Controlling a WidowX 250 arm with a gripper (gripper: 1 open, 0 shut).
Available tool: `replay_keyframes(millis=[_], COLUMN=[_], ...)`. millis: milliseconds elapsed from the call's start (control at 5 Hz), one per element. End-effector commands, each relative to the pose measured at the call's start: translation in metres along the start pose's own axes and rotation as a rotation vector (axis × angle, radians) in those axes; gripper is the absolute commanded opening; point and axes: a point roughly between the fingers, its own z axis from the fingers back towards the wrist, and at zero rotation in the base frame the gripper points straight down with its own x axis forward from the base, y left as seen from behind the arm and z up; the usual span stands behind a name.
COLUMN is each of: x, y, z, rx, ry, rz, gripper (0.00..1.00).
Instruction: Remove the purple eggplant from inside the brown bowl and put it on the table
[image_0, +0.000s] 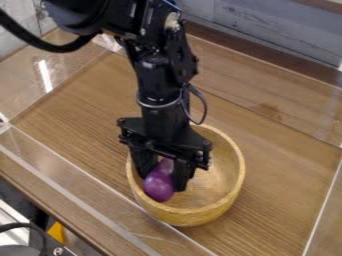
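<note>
Black arm pointing straight down, jaws (164, 178) partly closed around purple eggplant (159, 184), eggplant inside brown bowl (230, 170), bowl on wood-grain desk (94, 110).

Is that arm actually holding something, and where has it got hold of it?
Yes: the fingers are closed on the eggplant, gripping its upper end. Its rounded end hangs inside the bowl.
</note>
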Motion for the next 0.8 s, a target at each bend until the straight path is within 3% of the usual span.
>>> replay_keyframes(millis=[0,600], x=[0.0105,0.0150], y=[0.0014,0.0097], z=[0.0157,0.0230], rx=[-0.002,0.011], ry=[-0.060,-0.067], rz=[0.000,0.010], gripper=[0.00,0.00])
